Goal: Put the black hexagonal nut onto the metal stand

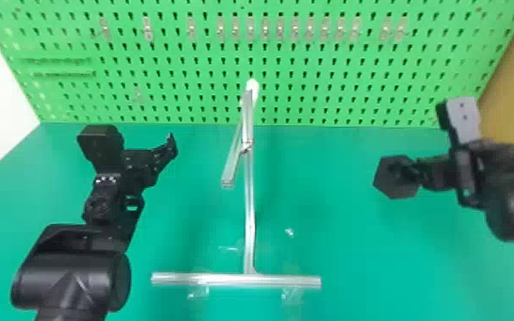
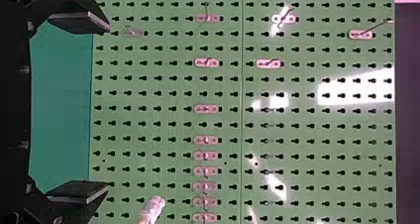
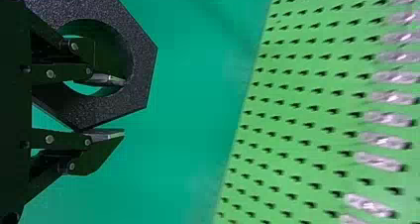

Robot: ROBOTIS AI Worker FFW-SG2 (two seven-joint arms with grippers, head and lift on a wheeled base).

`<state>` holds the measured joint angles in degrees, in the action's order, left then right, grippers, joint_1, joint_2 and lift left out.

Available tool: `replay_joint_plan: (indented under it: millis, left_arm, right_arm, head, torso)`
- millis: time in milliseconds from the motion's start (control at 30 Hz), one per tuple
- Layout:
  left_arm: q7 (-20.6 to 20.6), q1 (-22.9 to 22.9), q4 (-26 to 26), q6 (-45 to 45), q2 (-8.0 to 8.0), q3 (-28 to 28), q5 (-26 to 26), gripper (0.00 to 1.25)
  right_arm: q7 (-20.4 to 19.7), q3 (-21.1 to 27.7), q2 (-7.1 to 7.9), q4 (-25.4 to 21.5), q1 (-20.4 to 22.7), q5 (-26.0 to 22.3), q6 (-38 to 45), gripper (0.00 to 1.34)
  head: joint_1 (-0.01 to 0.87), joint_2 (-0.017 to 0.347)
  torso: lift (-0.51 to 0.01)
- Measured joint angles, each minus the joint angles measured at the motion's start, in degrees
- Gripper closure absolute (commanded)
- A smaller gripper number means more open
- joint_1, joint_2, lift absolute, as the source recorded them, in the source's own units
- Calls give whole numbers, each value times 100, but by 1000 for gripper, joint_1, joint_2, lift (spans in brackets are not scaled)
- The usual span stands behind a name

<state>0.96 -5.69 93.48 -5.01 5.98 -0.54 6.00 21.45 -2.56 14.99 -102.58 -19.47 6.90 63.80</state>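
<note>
At the right of the frame, my right end effector (image 1: pixel 406 171) pinches the black hexagonal nut (image 1: pixel 386 183). Left, my left end effector (image 1: pixel 140 154) is spread; the silvery metal stand (image 1: pixel 249 213) occupies the centre.

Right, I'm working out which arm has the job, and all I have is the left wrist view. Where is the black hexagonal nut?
Observer: The right gripper holds the black hexagonal nut.
Operator: How is it gripped?
Observer: The right wrist view shows one finger in the nut's hole and the other at its outer edge.
Operator: And where is the metal stand?
Observer: In the head view, the metal stand is between the two grippers, to the left of the nut.
</note>
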Motion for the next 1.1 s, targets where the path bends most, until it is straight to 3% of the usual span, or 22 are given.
replay_joint_plan:
  millis: [400,567,767,1100]
  left_arm:
    - [0,-2,18,-5,0,-4,-26,156]
    - [0,-1,25,-9,0,-11,-37,156]
    - [0,0,30,-18,0,-5,-60,156]
    - [0,-18,33,-71,2,19,-91,156]
  right_arm:
    - [-10,-540,460,-286,-875,-676,517,1141]
    - [-254,-697,659,-226,-1219,-1413,646,1141]
    - [-275,-943,909,94,-1767,-2399,655,1141]
    - [-388,-1792,1355,785,-2890,-3752,306,1141]
  head:
    - [693,81]
    - [693,81]
    - [693,81]
    - [693,81]
  torso:
    - [-1]
    - [-1]
    - [-1]
    - [-1]
